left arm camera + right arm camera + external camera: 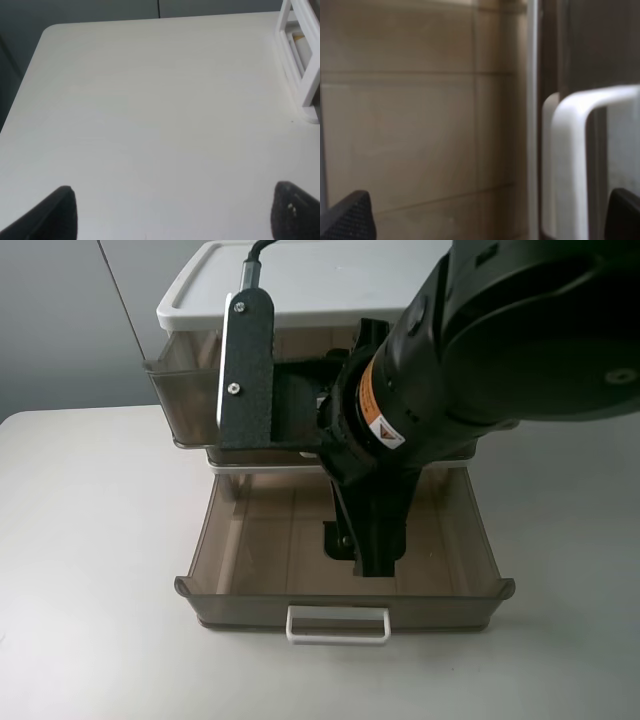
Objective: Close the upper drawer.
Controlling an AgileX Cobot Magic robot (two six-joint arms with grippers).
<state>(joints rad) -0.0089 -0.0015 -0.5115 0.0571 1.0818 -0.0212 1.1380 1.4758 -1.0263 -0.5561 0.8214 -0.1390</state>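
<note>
**Trying to get the upper drawer shut, thinking through the push**

Looking at the upper drawer [185, 390] up in the top tier, tucked right under the white lid [300, 280], poking out a bit and mostly hiding behind the right arm [500, 330]. Also seeing a lower drawer [260, 540] pulled way out toward the front, white handle [337, 625] and all.

Seeing the right gripper [365, 545] hanging over the inside of that lower drawer. Going by the right wrist view, reading its fingertips [350, 217] as spread wide with nothing between them. Catching a white loop handle [570, 165] up close there too, but not managing to tell which drawer's. Finding the left gripper [177, 215] over bare table [150, 100], spread wide as well, holding nothing.

Guessing at the approach stage here, with the push not yet begun. Thinking the clean way goes like this:

- Getting clear of the lower drawer.
- Lining up on the middle of the upper front, near its handle.
- Pushing straight back and level.

Steering away from an off-centre shove, for fear of skewing the drawer in its slot or sliding everything back across the table. Minding the lower drawer's rim on the way as well.
</note>
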